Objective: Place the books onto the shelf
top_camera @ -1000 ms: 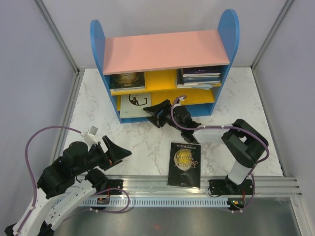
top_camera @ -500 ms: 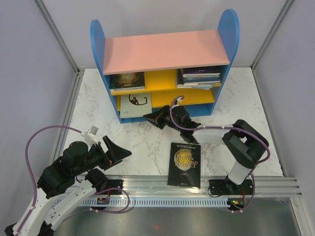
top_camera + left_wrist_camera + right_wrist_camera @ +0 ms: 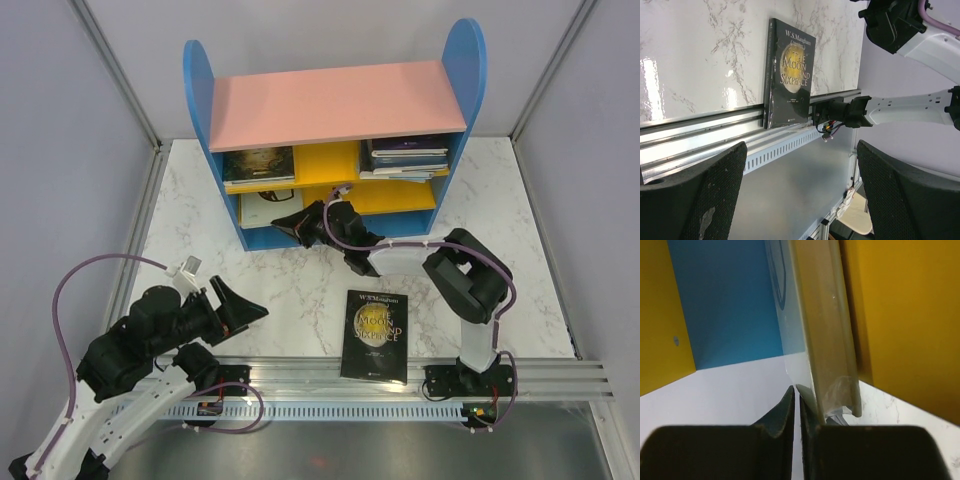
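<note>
The shelf [image 3: 330, 100] stands at the back, with a green-gold book [image 3: 258, 163] and a stack of books [image 3: 405, 157] on its upper yellow board. A pale grey book [image 3: 262, 206] lies on the lower board. My right gripper [image 3: 287, 222] reaches into that compartment. In the right wrist view the right gripper [image 3: 796, 392] is shut with nothing between its tips, and the pale book's edge [image 3: 825, 335] rests against the outside of one finger. A black book [image 3: 375, 335] [image 3: 790, 70] lies flat near the table's front rail. My left gripper [image 3: 243, 308] [image 3: 800, 200] hangs open and empty to its left.
A metal rail [image 3: 300, 375] runs along the table's near edge, and the black book's lower end overlaps it. Grey walls [image 3: 60, 150] close in both sides. The right arm's base [image 3: 850, 111] and forearm [image 3: 905, 30] show in the left wrist view.
My right gripper has closed and moved left and forward into the lower shelf compartment, up against the pale grey book. The left arm and the black book have stayed still.
</note>
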`<state>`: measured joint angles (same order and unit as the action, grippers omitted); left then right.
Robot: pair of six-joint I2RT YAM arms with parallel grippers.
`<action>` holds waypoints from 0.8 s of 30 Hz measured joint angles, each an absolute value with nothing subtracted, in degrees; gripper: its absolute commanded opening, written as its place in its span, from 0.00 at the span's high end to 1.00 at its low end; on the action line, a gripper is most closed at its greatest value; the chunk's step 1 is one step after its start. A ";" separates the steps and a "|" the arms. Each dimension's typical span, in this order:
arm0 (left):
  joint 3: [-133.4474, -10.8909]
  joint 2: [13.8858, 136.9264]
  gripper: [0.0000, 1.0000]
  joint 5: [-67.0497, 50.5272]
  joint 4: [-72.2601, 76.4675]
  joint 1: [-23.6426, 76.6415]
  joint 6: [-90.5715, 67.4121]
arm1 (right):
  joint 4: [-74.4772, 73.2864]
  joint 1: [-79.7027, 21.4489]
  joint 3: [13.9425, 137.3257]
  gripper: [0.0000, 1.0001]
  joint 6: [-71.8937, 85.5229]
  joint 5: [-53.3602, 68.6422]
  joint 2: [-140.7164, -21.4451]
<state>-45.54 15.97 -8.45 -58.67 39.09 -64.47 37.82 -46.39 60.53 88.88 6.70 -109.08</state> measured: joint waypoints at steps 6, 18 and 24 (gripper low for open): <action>-46.11 18.17 0.09 -8.47 -58.70 39.09 -63.51 | 39.22 -46.78 62.02 0.84 89.32 6.96 -110.63; -42.54 21.17 0.09 -10.41 -55.72 39.09 -61.28 | 22.06 -47.16 44.10 0.33 79.75 8.73 -82.98; -32.53 25.67 0.12 -15.64 -48.01 39.09 -61.28 | -9.41 -47.22 43.42 0.26 71.16 -0.32 -57.39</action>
<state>-32.53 25.67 -15.64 -48.01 39.09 -61.28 -9.41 -47.22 43.42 71.16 -0.32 -57.39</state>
